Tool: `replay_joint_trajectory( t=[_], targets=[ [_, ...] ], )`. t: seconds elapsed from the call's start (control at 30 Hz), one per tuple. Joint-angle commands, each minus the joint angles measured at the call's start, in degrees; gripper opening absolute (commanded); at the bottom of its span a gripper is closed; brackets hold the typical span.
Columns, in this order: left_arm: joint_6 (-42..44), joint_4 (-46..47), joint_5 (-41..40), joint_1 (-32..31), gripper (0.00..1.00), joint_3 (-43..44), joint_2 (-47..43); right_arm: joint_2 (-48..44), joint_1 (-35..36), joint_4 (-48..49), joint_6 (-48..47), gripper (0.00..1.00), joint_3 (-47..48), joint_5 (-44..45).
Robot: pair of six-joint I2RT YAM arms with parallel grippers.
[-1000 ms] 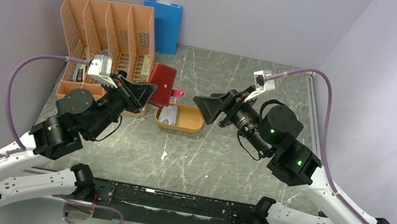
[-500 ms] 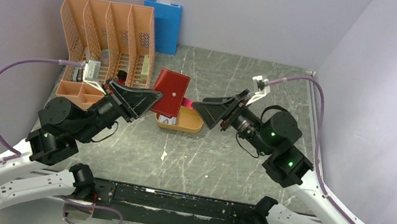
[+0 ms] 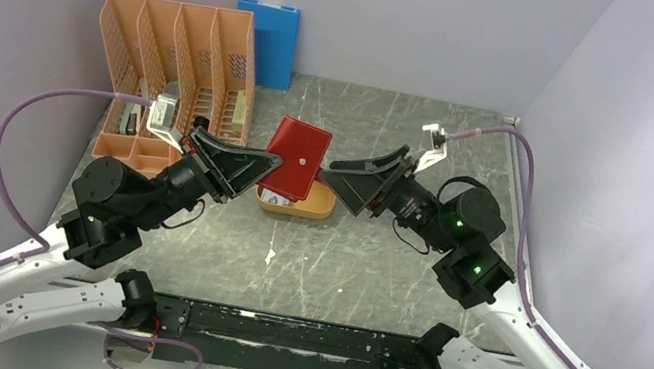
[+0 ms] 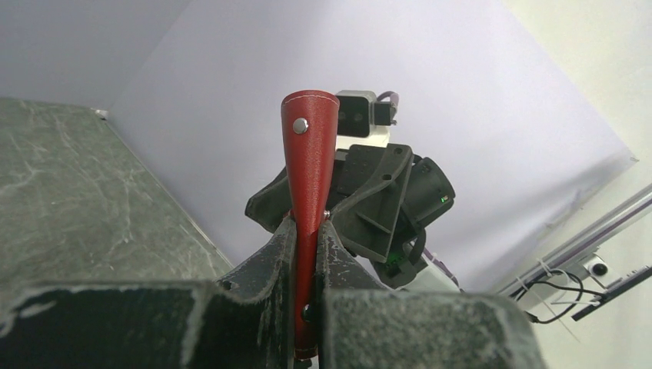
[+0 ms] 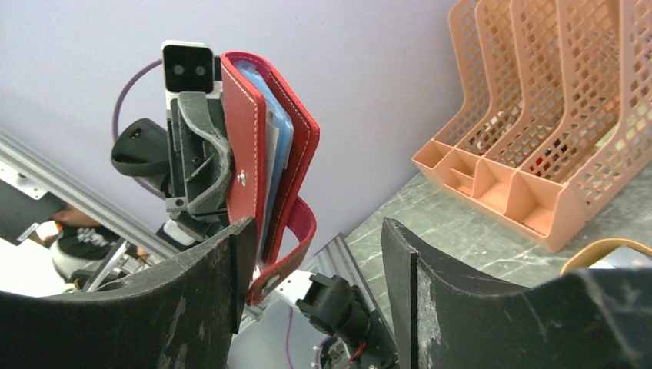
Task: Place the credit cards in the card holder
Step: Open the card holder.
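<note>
Left wrist, card holder (image 4: 309,177) clamped in left jaws, tab (image 5: 296,238) btwn right jaws

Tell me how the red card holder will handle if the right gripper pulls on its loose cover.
Probably floppy: the card holder gapes at its free edge and its tab curls loose. Likely light, since the left gripper holds it aloft by one edge alone. It looks smooth and may slip, so pull gently.

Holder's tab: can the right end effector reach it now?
Probably yes. The left end effector holds the holder aloft, tab side facing the right end effector. The tab shows between that end effector's open jaws, with nothing in the way.
</note>
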Motion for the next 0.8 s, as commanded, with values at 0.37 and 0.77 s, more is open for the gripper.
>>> replay_joint_trajectory(
  t=[0.37, 0.77],
  targets=[
    [-3.74, 8.93, 5.75, -0.18, 0.05, -1.54, 1.06, 1.80, -1.32, 9.62, 5.59, 0.52, -2.69, -7.27],
    [-3.40, 7.65, 4.92, -0.13, 0.05, -1.38, -0.16, -0.83, -4.03, 12.90, 8.29, 0.54, -6.18, -8.02]
  ],
)
